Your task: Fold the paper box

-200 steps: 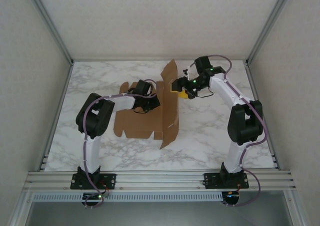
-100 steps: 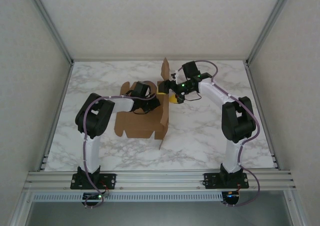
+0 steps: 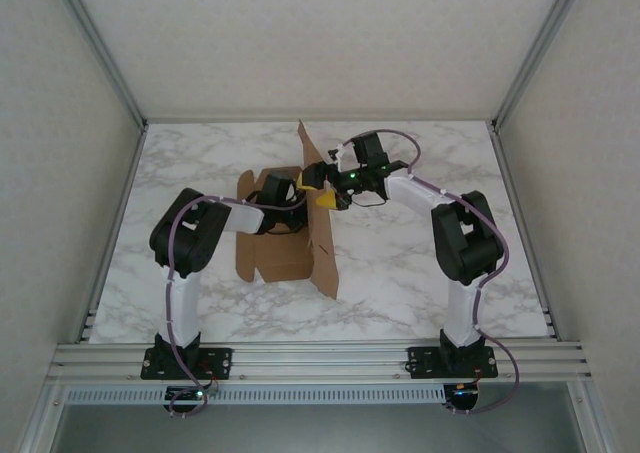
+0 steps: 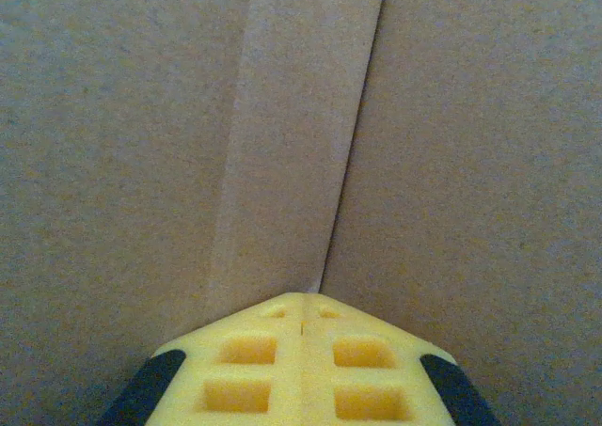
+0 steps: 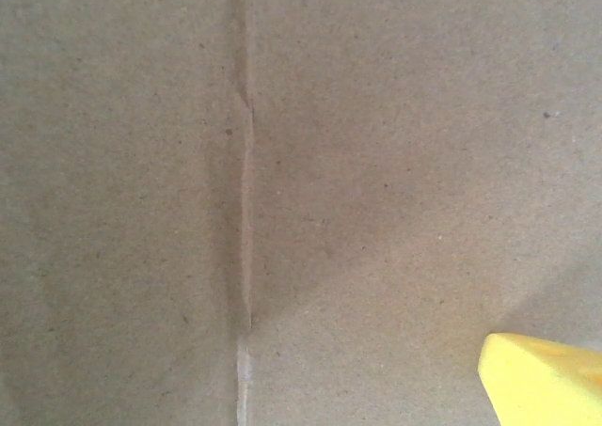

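The plain brown paper box (image 3: 272, 261) lies flat beneath the left gripper (image 4: 301, 304), its creased side panel upright just beside the right gripper (image 3: 322, 191).

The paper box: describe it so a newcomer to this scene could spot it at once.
Start at the white marble table. Left of its centre lies the paper box, a flat cardboard blank with one long panel raised on edge. It is the only brown thing there.

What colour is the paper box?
Plain brown; the paper box shows best in the top external view.
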You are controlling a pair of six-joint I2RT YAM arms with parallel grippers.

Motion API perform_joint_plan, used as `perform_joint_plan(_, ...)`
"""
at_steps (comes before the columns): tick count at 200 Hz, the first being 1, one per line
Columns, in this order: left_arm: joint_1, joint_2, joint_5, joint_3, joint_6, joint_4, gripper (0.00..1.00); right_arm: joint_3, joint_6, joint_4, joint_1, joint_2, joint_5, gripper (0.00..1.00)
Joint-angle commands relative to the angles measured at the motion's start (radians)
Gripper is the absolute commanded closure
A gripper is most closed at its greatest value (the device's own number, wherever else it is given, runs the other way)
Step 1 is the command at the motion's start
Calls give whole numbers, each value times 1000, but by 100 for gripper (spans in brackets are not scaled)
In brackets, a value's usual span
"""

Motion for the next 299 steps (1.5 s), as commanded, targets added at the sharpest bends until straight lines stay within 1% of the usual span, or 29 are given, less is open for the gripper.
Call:
perform_joint_plan(1,-13,17,64,-27,-43,26,100,-27,60,162,22,61,6,1)
perform_joint_plan(28,-7,20,61,-35,-45,23,100,-41,75,196,34,98,3,1)
perform_joint_plan(56,-1,19,58,-41,-43,18,100,-40,67,189,38,110,5,1)
perform_joint_plan(72,3,16,55,-39,-38,9,100,-27,33,150,36,84,13,1)
perform_joint_plan(89,6,11,48,-32,-22,-14,100,0,-22,61,31,52,49,1)
perform_joint_plan(116,6,-6,33,-21,4,-60,100,6,-76,-23,-1,-10,91,1)
perform_joint_plan(129,6,-8,36,-22,4,-58,100,2,-96,-47,-18,-30,92,1)
perform_joint_plan(150,2,-13,46,-33,-8,-32,100,-17,-98,-45,-33,-44,58,1)
perform_joint_plan(163,-2,-22,50,-41,-16,-33,100,-31,-111,-56,-33,-58,74,1)
perform_joint_plan(167,-3,-24,52,-43,-20,-4,100,-36,-116,-62,-35,-60,80,1)
perform_joint_plan(197,-11,-47,53,-52,-13,1,100,-40,-171,-150,-39,-57,139,1)
perform_joint_plan(218,-10,-38,57,-49,-2,-4,100,-60,-168,-133,-39,-55,126,1)
perform_joint_plan(247,-7,-19,55,-61,-24,17,100,-87,-125,-74,-38,-28,90,1)
perform_joint_plan(265,-4,-21,47,-55,-10,-5,100,-93,-111,-56,-34,-6,81,2)
perform_joint_plan(290,9,-30,39,-55,1,-22,100,-84,-130,-87,-29,3,106,2)
perform_joint_plan(299,16,-42,32,-54,10,-64,100,-80,-151,-107,-31,-11,129,2)
